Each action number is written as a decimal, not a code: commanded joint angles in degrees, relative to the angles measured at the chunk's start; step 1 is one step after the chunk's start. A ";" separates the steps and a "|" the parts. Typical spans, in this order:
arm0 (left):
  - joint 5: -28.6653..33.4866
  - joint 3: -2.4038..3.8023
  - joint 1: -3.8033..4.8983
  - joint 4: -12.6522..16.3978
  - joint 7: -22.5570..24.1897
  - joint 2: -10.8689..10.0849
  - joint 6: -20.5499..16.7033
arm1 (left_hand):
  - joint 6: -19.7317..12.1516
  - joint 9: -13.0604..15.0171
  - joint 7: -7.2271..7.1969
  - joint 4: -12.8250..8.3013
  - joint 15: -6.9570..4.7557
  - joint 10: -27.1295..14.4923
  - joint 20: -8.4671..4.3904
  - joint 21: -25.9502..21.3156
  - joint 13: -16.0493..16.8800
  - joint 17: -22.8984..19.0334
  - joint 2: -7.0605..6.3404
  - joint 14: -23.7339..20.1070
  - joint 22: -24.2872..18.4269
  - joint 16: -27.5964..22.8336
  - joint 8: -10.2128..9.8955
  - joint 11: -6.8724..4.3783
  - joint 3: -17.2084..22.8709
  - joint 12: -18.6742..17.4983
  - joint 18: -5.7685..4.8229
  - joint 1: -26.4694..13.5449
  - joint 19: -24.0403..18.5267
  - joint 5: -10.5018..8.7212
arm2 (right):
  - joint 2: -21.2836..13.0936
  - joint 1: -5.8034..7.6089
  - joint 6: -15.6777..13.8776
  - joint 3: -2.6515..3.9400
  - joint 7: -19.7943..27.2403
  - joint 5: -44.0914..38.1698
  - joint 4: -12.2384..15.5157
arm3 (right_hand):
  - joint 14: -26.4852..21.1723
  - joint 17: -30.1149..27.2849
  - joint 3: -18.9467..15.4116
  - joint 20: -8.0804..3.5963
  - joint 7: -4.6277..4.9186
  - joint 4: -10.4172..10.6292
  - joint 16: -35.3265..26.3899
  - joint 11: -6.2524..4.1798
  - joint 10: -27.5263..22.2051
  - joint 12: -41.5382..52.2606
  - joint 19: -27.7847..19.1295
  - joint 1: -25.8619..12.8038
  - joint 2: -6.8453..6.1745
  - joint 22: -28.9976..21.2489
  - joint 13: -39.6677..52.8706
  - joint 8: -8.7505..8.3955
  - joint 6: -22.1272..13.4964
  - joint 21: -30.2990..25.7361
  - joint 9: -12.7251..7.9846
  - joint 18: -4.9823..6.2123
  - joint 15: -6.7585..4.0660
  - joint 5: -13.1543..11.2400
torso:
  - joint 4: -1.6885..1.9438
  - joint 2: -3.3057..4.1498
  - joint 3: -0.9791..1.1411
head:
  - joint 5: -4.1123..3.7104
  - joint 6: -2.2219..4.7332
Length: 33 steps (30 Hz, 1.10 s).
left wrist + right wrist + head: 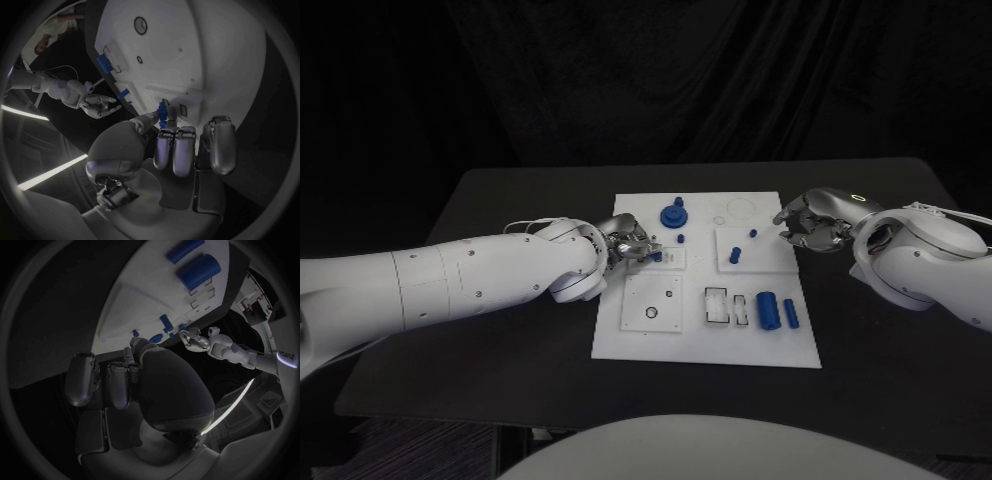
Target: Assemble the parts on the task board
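- Black table (516,370) under your head view carries the white task board (707,345); your left hand (629,245) sits at its left edge, your right hand (808,225) at its right edge, two blue cylinders (777,309) lying near the board's front right.
- Your left wrist view shows the left hand pinching a small blue peg (163,113) over the board.
- Your right wrist view shows the right hand's fingers (119,382) curled beside the board; they hold nothing.

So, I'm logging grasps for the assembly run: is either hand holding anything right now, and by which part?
The left hand pinches a small blue peg by its upper end, fingertips over the white task board. The right hand holds nothing.
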 commanded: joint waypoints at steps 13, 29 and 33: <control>0.04 0.05 -0.50 -1.10 2.85 0.71 0.75 | -0.93 0.95 0.32 3.17 0.72 5.98 0.68 -0.17 15.02 15.10 0.28 5.91 8.55 0.37 -0.41 0.81 -2.47 0.20 -0.17 -0.74 -0.01 -1.44 | -0.10 -0.17 -0.01 0.03 -0.48 0.04 0.02 | 3.97 7.75 0.31 0.27 0.04 0.03 -0.45 -0.10 -0.50 -0.40 -0.36 -0.55 -0.02 9.89 4.15 -0.32 0.03 -0.39 -0.10 -0.11 0.38 0.30 | -0.02 0.06 -0.01 | -0.24 -0.01; 0.04 0.05 -0.85 -1.52 3.06 0.49 1.57 | -0.82 0.59 0.53 5.94 0.92 5.98 0.89 -0.29 15.02 15.10 -0.52 5.91 8.69 0.37 -0.74 1.02 -5.66 0.20 -0.16 -1.05 0.03 -2.31 | -0.23 -0.19 0.16 0.02 -0.55 0.04 0.05 | 3.95 7.68 0.33 0.27 0.04 0.03 -0.54 -0.10 -0.59 -0.51 -0.38 -0.58 -0.02 9.88 4.03 -0.33 0.02 -0.45 -0.12 -0.10 0.37 0.33 | -0.02 0.02 0.02 | -0.17 -0.01; 0.04 0.05 -0.87 -1.50 3.26 0.39 1.63 | -0.76 0.44 0.58 6.76 0.97 5.98 0.93 -0.34 15.02 15.10 -0.60 5.91 8.72 0.37 -0.89 1.07 -6.56 0.20 -0.15 -1.15 0.02 -2.64 | -0.26 -0.20 0.20 0.02 -0.58 0.04 0.05 | 3.95 7.68 0.33 0.27 0.04 0.03 -0.54 -0.10 -0.59 -0.51 -0.38 -0.58 -0.02 9.88 4.03 -0.33 0.02 -0.45 -0.12 -0.10 0.37 0.33 | 0.04 -0.01 0.05 | -0.19 -0.01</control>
